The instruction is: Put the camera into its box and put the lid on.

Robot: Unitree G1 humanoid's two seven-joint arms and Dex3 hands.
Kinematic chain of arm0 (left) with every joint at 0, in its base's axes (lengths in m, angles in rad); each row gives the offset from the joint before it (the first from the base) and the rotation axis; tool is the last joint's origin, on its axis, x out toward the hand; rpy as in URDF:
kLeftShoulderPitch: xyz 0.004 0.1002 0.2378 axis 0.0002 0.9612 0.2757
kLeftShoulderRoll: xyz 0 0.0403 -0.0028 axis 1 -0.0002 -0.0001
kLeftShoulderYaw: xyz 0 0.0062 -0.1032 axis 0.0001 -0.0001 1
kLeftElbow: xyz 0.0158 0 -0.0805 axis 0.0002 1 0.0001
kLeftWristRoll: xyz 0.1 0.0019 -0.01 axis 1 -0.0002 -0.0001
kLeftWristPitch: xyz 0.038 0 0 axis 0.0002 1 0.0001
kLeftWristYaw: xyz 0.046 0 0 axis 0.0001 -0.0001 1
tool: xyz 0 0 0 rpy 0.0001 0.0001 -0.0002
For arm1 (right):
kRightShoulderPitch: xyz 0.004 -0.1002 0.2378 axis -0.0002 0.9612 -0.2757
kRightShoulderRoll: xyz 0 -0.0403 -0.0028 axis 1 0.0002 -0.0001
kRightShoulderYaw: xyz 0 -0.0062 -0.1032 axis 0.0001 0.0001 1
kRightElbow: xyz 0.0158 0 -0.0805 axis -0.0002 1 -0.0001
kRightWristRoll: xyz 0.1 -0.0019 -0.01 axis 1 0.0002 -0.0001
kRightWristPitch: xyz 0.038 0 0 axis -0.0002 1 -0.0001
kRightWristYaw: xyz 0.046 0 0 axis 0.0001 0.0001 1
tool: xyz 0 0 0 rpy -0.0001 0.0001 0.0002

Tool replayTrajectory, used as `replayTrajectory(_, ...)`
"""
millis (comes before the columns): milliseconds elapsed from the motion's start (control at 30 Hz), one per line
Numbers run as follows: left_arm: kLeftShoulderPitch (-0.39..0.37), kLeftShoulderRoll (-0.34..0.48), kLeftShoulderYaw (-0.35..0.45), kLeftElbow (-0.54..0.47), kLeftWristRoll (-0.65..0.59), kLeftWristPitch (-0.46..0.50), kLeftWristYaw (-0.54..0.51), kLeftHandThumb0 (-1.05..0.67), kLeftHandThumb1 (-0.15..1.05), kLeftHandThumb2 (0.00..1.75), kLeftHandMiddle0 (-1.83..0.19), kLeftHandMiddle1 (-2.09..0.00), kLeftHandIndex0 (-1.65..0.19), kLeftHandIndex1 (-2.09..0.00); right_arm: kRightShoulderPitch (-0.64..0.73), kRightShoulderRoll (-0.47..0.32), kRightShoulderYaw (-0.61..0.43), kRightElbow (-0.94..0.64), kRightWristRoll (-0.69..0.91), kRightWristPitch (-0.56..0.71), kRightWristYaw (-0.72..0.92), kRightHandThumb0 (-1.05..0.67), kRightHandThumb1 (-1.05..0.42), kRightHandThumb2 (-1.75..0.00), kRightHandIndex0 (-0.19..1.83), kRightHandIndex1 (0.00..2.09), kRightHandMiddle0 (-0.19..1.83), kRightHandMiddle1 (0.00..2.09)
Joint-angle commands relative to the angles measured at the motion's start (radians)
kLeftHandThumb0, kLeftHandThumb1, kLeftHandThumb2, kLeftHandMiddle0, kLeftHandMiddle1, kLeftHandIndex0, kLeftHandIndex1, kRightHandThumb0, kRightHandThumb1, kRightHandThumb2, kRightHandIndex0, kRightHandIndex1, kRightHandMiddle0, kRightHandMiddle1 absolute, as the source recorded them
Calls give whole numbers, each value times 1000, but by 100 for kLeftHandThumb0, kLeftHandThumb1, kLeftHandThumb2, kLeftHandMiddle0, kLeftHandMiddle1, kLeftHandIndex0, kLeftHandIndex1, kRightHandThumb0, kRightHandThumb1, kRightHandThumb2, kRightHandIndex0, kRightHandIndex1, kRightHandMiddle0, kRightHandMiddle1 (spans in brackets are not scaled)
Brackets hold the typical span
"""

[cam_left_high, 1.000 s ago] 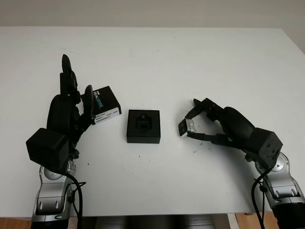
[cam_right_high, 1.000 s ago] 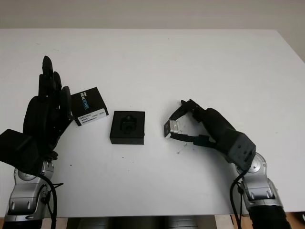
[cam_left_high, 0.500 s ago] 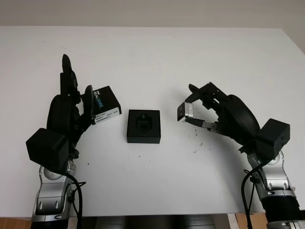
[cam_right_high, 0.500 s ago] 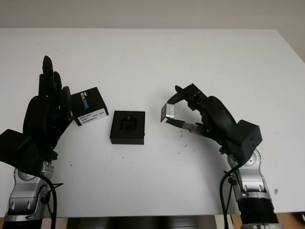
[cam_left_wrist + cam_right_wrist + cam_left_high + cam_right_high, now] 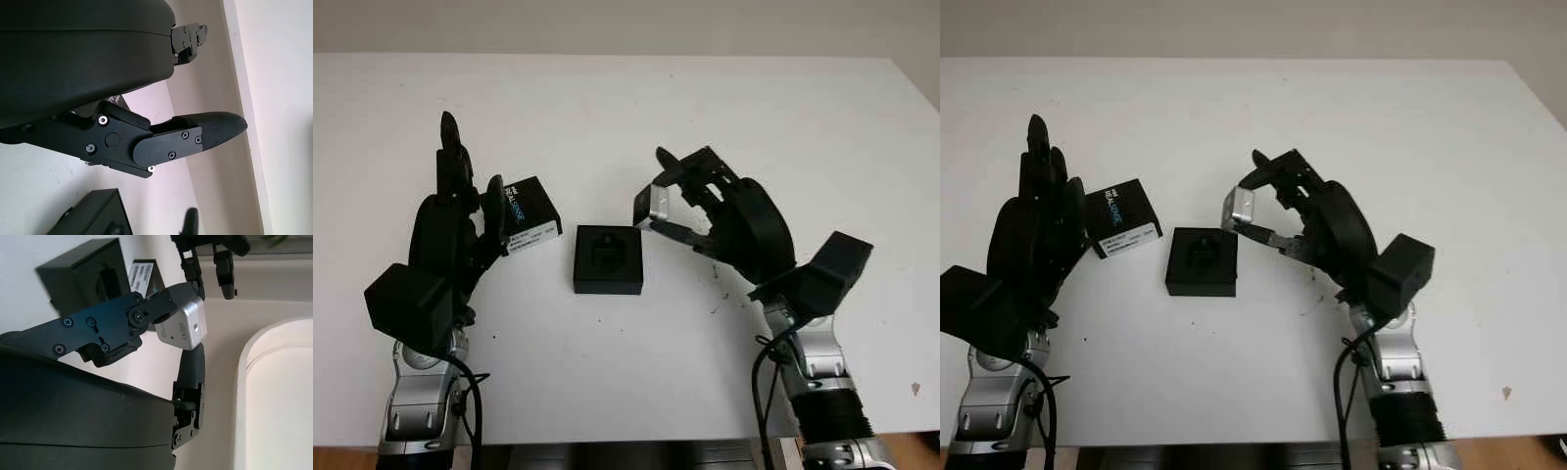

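Plain lab-like test bench: bare white table [image 5: 705, 108] against blank wall [image 5: 607, 24].

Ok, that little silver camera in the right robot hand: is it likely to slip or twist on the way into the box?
The camera looks like a smooth metal block, so probably rigid but somewhat slippery. The right robot hand pinches it only by fingertips, so it may twist. The box has a snug-looking recess, so a tilted camera could catch on its edge.

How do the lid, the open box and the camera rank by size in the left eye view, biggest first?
1. Open box
2. Lid, looks close to the box and is partly hidden by the left hand, so unsure
3. Camera, held raised in the right hand
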Motion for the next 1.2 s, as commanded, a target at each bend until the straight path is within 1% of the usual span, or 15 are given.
replayTrajectory(0,4,6,4,-6,-1,1,-3,-73,105,65,19,0,19,0,-15,29,8,14,5,19,-8,-50,-99,-5,12,3,26,182)
replayTrajectory(200,-1,13,4,5,5,-8,-4,-73,105,66,19,0,19,0,-26,82,33,80,-17,33,-17,-54,-99,-5,13,4,26,183)
replayTrajectory(333,-1,13,5,6,0,-8,-5,-73,105,66,19,0,19,0,-31,96,48,99,-50,47,-44,-50,-100,-6,13,4,25,189)
replayTrajectory(467,-1,13,4,4,-1,-5,-6,-73,105,65,19,0,19,0,-38,103,52,132,-67,31,-50,-48,-101,-6,13,3,20,195)
replayTrajectory(733,-2,6,1,10,0,-12,-1,-72,105,64,19,0,19,0,-54,107,62,199,-98,19,-42,-48,-102,-6,13,2,17,197)
replayTrajectory(933,-3,0,-1,15,3,-19,4,-72,105,64,19,0,19,0,-76,122,67,261,-109,-7,-33,-51,-101,-5,13,1,19,197)
replayTrajectory(1167,-2,-4,-5,15,5,-18,9,-71,105,65,19,0,19,0,-90,135,73,300,-117,-32,-23,-51,-101,-5,15,0,22,200)
